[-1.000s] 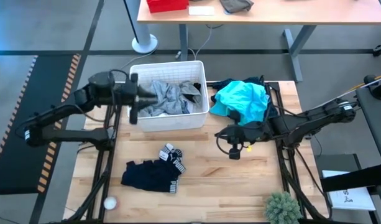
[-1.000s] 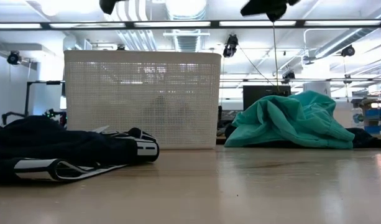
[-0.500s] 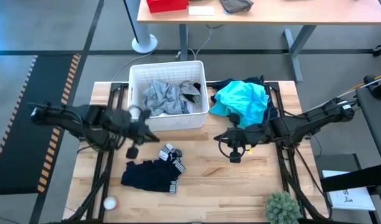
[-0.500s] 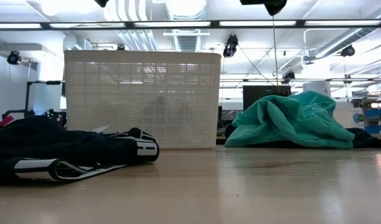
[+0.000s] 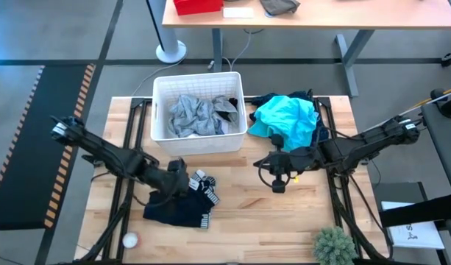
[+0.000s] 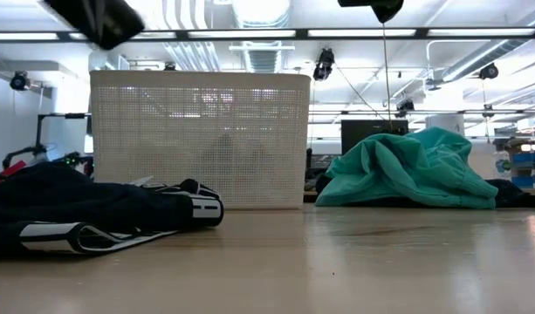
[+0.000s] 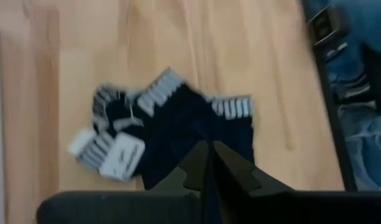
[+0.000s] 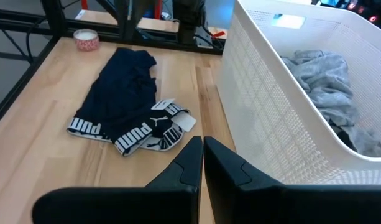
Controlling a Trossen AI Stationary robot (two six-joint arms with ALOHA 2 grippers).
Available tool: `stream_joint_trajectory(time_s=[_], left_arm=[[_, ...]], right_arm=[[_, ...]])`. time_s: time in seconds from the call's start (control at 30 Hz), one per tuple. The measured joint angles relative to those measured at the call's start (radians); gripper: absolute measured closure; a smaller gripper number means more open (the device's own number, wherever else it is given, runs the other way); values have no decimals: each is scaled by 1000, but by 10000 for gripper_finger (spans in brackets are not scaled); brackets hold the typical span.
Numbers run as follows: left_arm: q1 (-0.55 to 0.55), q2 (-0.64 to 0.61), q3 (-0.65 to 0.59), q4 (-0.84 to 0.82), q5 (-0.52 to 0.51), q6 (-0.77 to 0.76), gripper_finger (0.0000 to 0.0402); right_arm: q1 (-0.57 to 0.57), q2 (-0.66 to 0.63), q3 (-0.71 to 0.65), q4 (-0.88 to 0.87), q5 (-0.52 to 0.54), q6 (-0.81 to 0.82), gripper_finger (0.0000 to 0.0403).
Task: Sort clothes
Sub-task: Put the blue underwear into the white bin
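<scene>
A navy garment with white lettered bands (image 5: 177, 207) lies flat on the table near its near-left part, with its banded end folded. My left gripper (image 5: 182, 178) is shut and hangs above this pile, touching nothing; its wrist view shows the navy garment (image 7: 190, 124) below the fingers (image 7: 209, 158). In the low view it hangs high over the table (image 6: 101, 19). My right gripper (image 5: 268, 166) is shut and empty over the table's middle, also high in the low view (image 6: 376, 7). Grey clothes (image 5: 196, 114) lie in the white basket (image 5: 160, 110). A teal garment (image 5: 284, 118) lies on dark cloth at the far right.
The white basket (image 6: 197, 139) stands at the table's far middle. A small red-and-white tin stands at the near left corner, and a small green plant (image 5: 334, 246) at the near right. Bare wood (image 5: 269, 213) lies between the navy pile and the plant.
My left gripper has swung from over the basket's left side toward the table's near edge and come down, and now hangs over the navy garment. It has closed. The clothes have not moved.
</scene>
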Motion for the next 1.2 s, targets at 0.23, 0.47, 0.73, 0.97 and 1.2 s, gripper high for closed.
stream_joint_trajectory(time_s=[0.23,0.47,0.73,0.97,1.2], left_arm=[[-45,117,0,-9,-2,-87,355],[-94,226,0,-1,-1,-155,265],[-129,306,0,48,-18,-236,158],[-132,388,-2,59,-26,-254,128],[-132,457,-2,60,-56,-258,151]], right_arm=[[0,0,0,-7,0,-4,403],[0,0,0,-8,-1,-4,403],[0,0,0,-11,-30,-26,403],[12,0,0,-11,-54,-42,403],[19,0,0,-11,-53,-45,403]])
